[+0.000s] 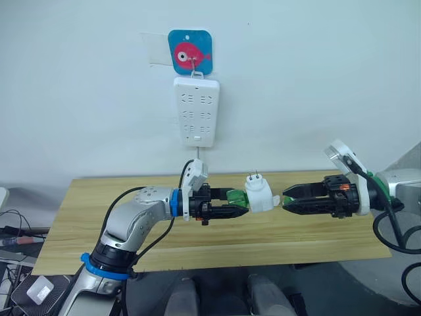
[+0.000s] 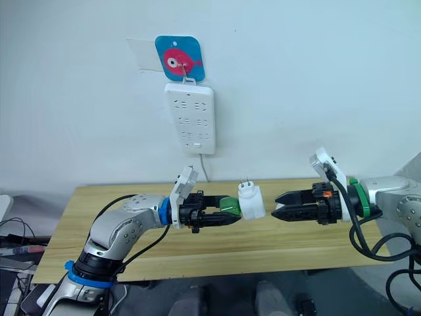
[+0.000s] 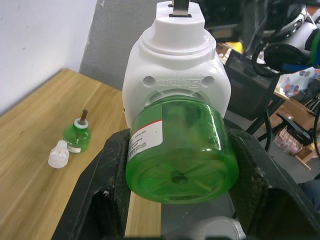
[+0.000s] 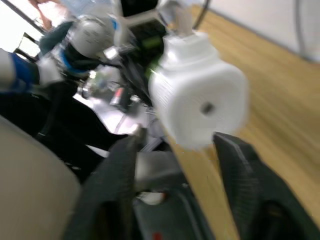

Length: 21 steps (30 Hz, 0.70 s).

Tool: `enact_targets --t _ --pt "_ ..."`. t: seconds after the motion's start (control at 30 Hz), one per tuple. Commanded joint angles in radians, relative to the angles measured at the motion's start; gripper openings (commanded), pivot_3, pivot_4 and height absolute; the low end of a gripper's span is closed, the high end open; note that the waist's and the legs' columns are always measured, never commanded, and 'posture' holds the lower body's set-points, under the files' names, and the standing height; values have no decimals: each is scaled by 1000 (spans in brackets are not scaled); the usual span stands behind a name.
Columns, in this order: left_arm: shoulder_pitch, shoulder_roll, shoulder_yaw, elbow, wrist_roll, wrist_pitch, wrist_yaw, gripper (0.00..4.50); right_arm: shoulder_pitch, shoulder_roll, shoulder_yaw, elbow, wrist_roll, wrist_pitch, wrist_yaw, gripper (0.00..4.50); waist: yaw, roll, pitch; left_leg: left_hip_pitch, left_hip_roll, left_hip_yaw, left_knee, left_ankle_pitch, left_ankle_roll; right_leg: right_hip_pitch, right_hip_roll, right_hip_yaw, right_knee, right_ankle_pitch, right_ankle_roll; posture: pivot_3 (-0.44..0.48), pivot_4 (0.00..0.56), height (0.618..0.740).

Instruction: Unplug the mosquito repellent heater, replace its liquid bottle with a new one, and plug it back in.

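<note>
White, light and likely slippery, the heater [image 1: 259,194] hangs over the table [image 1: 99,217]; the left gripper [image 1: 231,209] clamps its green bottle [image 3: 180,150], the right gripper [image 1: 289,196] gapes beside its body.

Pretty sure I'm in a robotics lab or test room, not anybody's home. There's just a plain wooden worktop [image 1: 316,240] pushed against a bare pale wall [image 1: 316,79], and a white power strip [image 1: 196,110] dangling off a hook with a red fish sticker [image 1: 190,52] above it, which looks staged. To my left I see loose cables and gear on the floor [image 1: 14,237]. From my left wrist I can see the other robot arm, a black office chair and cardboard boxes beyond the worktop.
</note>
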Motion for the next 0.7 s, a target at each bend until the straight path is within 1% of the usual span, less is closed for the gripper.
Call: enact_targets --t 0.03,0.07,0.1,0.33,0.7 --pt "-17 1 18 -24 -18 -14 -24 2261 4 9 -2 -5 -44 -67 33 4020 0 0 0 0 0 0 0 0 0 0 0 0 0 0 0 -135 121 740" --pt "-17 1 18 -25 -17 -13 -26 2261 4 16 -1 -5 -47 -70 34 4397 0 0 0 0 0 0 0 0 0 0 0 0 1 0 0 -135 120 740" --pt "-18 1 18 -26 -18 -11 -27 2261 2 24 1 -6 -47 -70 30 4455 0 0 0 0 0 0 0 0 0 0 0 0 1 0 0 -135 120 740" --pt "-19 13 17 -54 -49 27 -48 2261 -28 91 18 -43 5 10 -19 4455 1 0 0 0 0 -1 1 0 0 0 0 0 2 0 0 -133 114 740" --pt "-13 22 23 -99 -102 92 -52 2261 -53 175 59 -71 -2 23 -54 4455 1 0 -1 0 0 -1 2 0 0 0 0 0 4 0 0 -127 120 740"
